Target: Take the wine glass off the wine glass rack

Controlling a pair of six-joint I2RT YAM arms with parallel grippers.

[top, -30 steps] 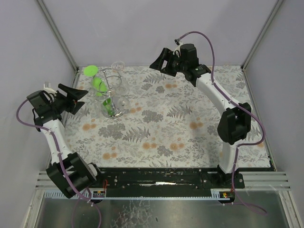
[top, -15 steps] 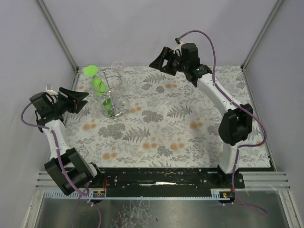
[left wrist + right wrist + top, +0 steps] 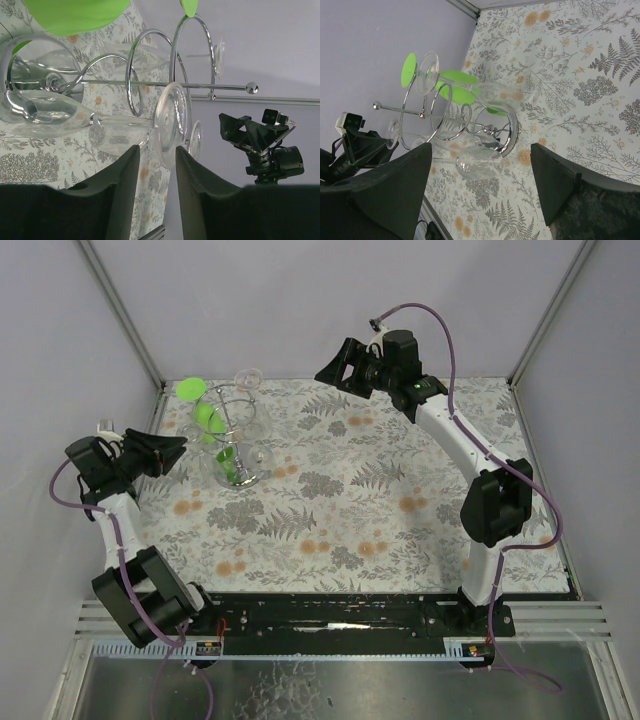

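At the left edge of the table (image 3: 400,502) the left gripper (image 3: 176,446) points right at the wine glass rack (image 3: 233,430), which stands at the far left. Its fingers (image 3: 115,200) are parted by a narrow gap and hold nothing. The clear wine glass (image 3: 100,118) nearest it hangs on the rack's left side, with its foot caught in a wire loop and its bowl down toward the round base, so its long axis runs alongside the post. In the left wrist view the foot sits just ahead of the finger gap and seems to touch neither finger. Farther right, the right gripper (image 3: 332,365) hovers well apart from the rack, spread wide and empty. The left arm is much the nearer, so the grasp looks to be its job
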